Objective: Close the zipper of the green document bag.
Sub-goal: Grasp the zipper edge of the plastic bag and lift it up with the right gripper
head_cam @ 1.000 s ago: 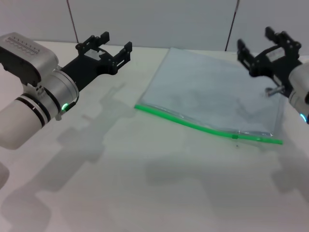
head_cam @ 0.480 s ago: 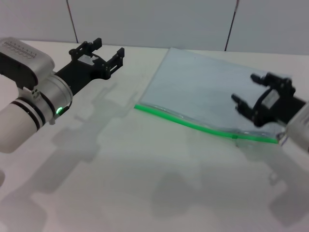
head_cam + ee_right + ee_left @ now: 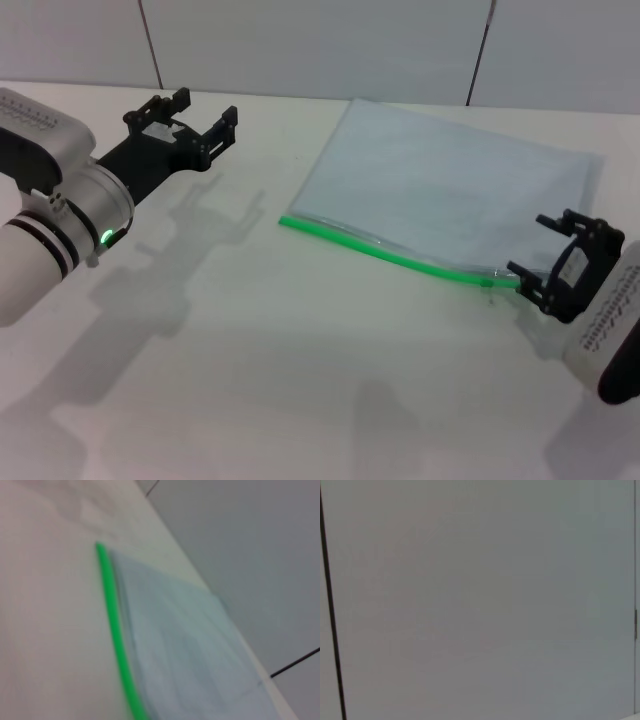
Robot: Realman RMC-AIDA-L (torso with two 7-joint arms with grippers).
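Since the last frame your right gripper (image 3: 553,262) has dropped down and toward the near right corner of the green document bag (image 3: 450,195), so it now sits low at the right end of the zipper (image 3: 395,258). Its fingers are spread apart with nothing between them, and the end of the green strip runs in right at the fingertips; you can't tell from the head view whether they actually touch it. Your left gripper (image 3: 185,118) has slid a bit further left and hangs over the bare counter (image 3: 260,360), well apart from the bag, fingers also spread and holding nothing.

Now the bag itself: it's a big flat pouch of see-through pale blue-grey plastic, lying flat on the white counter, a little wrinkled, turned at an angle so its far corner points toward the back wall. One long edge, the one nearest you, carries the bright green strip, which bows slightly along its run. There's a tiny darker green bump on the strip near its right end, just beside the right gripper, that looks like the slider (image 3: 487,283). The right wrist view shows the strip (image 3: 117,640) blurred, bordering the translucent sheet.
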